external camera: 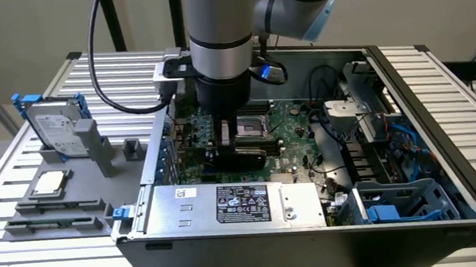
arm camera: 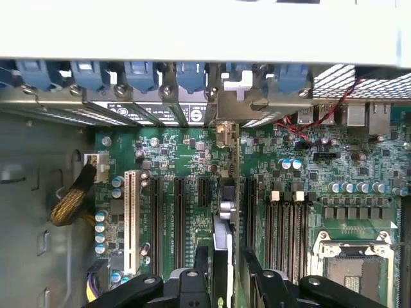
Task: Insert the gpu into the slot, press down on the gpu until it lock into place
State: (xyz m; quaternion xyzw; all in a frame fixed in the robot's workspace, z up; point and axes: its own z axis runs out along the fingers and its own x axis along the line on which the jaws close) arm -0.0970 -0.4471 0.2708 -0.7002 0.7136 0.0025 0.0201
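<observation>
Black thin gpu (arm camera: pixel 223 256) stands edge-on in slot (arm camera: pixel 226 192), between part-open fingers (arm camera: pixel 200 269), above green motherboard (arm camera: pixel 302 186).

Lighting's pretty even and soft in the exterior view, looks like overhead room light, no hard shadows on the ribbed grey metal table (external camera: pixel 51 250). The shiny silver power-supply box (external camera: pixel 235 205) picks up a mild sheen, and the inside of the open black computer case (external camera: pixel 444 155) goes a bit dim under the arm. Wrist view is harsher: the pale case wall (arm camera: pixel 192 29) is blown out to near white, while the green motherboard (arm camera: pixel 302 186) stays fairly sharp. The black gripper fingers (arm camera: pixel 192 285) up close look soft.
</observation>
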